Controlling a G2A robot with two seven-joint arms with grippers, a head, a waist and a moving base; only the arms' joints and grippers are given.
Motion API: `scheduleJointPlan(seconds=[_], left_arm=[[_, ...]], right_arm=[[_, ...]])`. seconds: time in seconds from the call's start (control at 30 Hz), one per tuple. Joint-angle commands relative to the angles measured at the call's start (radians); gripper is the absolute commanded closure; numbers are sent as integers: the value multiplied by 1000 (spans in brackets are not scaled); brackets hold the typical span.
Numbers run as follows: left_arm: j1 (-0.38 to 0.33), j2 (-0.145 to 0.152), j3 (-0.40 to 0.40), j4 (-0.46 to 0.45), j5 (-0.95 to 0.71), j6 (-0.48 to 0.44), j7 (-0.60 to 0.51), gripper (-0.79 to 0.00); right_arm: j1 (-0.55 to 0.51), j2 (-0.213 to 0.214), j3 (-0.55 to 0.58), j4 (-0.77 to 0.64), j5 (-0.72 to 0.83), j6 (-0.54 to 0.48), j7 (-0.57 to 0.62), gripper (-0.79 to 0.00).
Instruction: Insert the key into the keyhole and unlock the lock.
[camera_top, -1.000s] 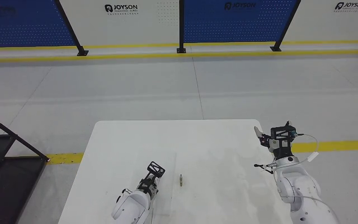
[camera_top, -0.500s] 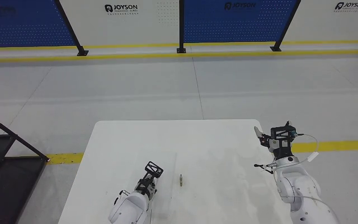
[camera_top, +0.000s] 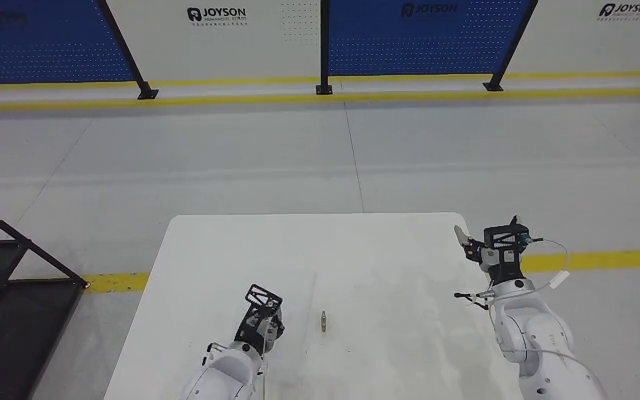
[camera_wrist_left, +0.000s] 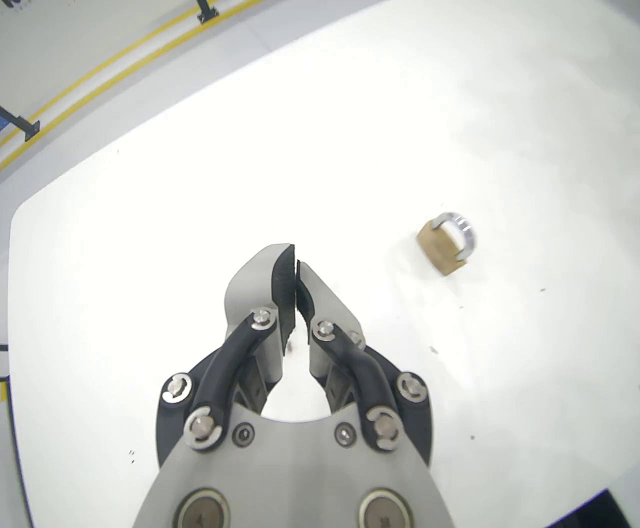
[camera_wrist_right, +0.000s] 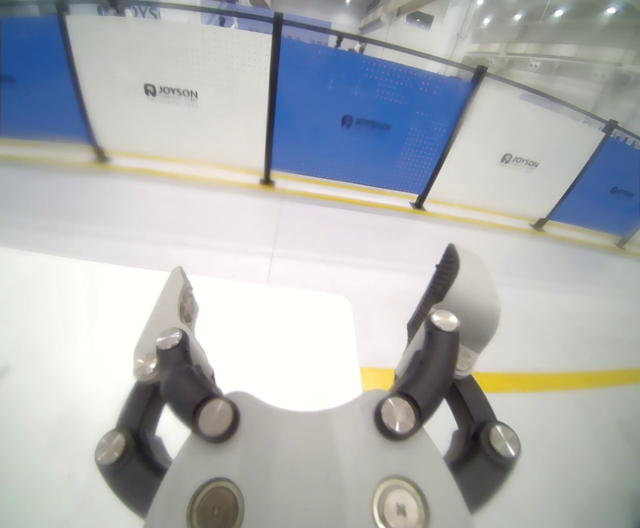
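The left gripper (camera_wrist_left: 296, 267), pads pressed together on nothing I could make out, hung low over the white table (camera_top: 400, 250) near a brass padlock (camera_wrist_left: 442, 247), probably dense, rigid and slick, best pinched across its flat body, well apart from table edges; the right gripper (camera_wrist_right: 312, 262) gaped empty by a far corner.

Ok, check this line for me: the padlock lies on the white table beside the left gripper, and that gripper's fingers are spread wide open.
One thing is wrong. The padlock does lie on the white table beside the left gripper, apart from it, but that gripper's fingers are closed together, not spread wide open. The left wrist view shows this.
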Motion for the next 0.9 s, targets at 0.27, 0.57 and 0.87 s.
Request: scheduleJointPlan(seconds=[0.27, 0.57, 0.87], left_arm=[[53, 31, -190, 88, -396, -556, 560, 0], [-85, 43, -210, 308, -563, -921, 653, 0], [-173, 50, -238, 453, -608, -1024, 664, 0]], right_arm=[[0, 0, 0, 0, 0, 0, 0, -785], [-71, -3, -78, -52, -155, 4, 19, -785], [-255, -11, -318, -70, -432, -14, -40, -785]])
